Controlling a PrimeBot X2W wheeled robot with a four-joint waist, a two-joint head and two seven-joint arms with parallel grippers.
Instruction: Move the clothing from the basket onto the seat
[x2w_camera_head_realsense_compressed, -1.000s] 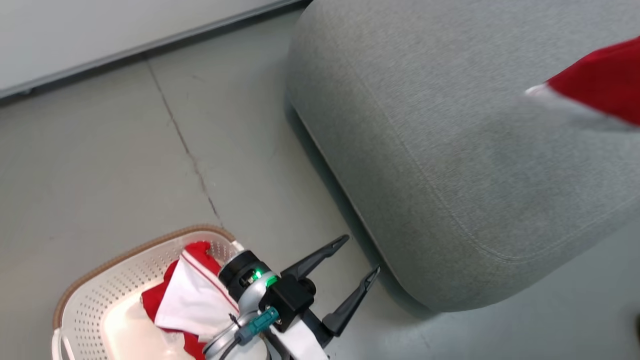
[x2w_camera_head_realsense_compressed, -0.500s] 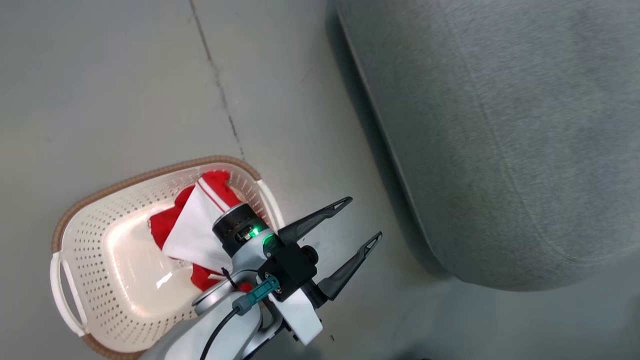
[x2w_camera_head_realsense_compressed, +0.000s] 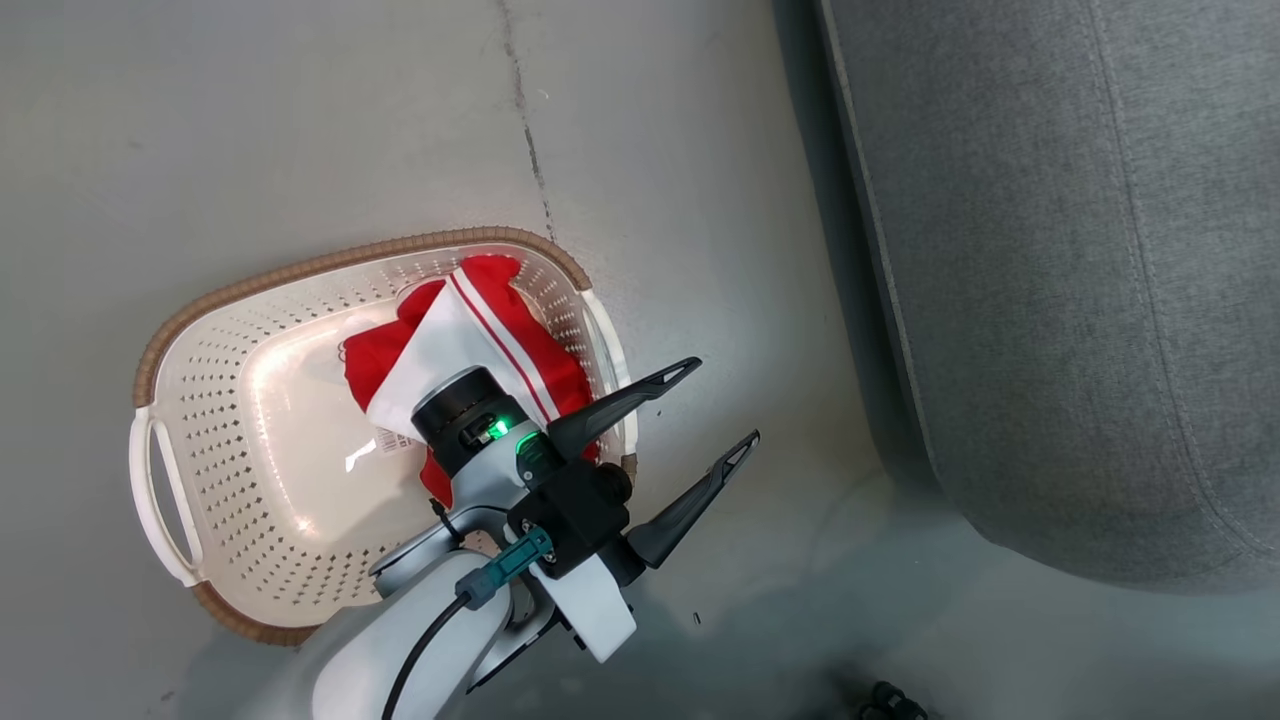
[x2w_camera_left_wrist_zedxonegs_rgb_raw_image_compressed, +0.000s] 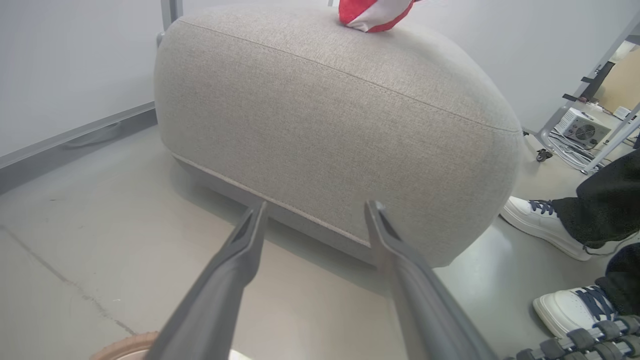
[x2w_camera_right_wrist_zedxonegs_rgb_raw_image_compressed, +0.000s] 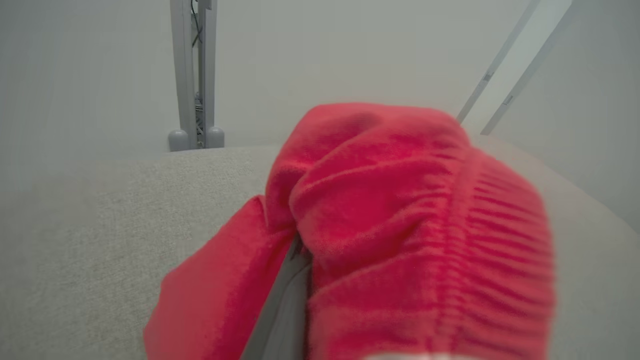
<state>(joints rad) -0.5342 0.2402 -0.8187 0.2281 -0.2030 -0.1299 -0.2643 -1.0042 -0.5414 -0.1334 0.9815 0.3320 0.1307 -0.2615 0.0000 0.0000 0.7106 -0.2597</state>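
A red garment with a white panel and thin stripes (x2w_camera_head_realsense_compressed: 470, 340) lies in the cream basket (x2w_camera_head_realsense_compressed: 215, 420) on the floor. My left gripper (x2w_camera_head_realsense_compressed: 715, 410) stands open and empty just past the basket's right rim, its fingers pointing toward the grey seat (x2w_camera_head_realsense_compressed: 1080, 300). From the left wrist, the seat (x2w_camera_left_wrist_zedxonegs_rgb_raw_image_compressed: 330, 115) is straight ahead with a second red and white garment (x2w_camera_left_wrist_zedxonegs_rgb_raw_image_compressed: 375, 12) at its top. That garment (x2w_camera_right_wrist_zedxonegs_rgb_raw_image_compressed: 400, 225), with a ribbed waistband, is bunched over my right gripper (x2w_camera_right_wrist_zedxonegs_rgb_raw_image_compressed: 307, 250), which is shut on it above the seat (x2w_camera_right_wrist_zedxonegs_rgb_raw_image_compressed: 110, 215). One grey finger (x2w_camera_right_wrist_zedxonegs_rgb_raw_image_compressed: 279, 310) shows beneath.
A crack (x2w_camera_head_realsense_compressed: 525, 130) runs across the grey concrete floor toward the basket. A person's white shoes (x2w_camera_left_wrist_zedxonegs_rgb_raw_image_compressed: 540, 225) and dark trouser legs stand at the seat's right end. Metal frame legs and a small fan unit (x2w_camera_left_wrist_zedxonegs_rgb_raw_image_compressed: 582, 131) lie beyond.
The head camera has swung down and left, so the basket sits higher in view and the held red garment has left the picture. The left gripper stays open beside the basket's rim.
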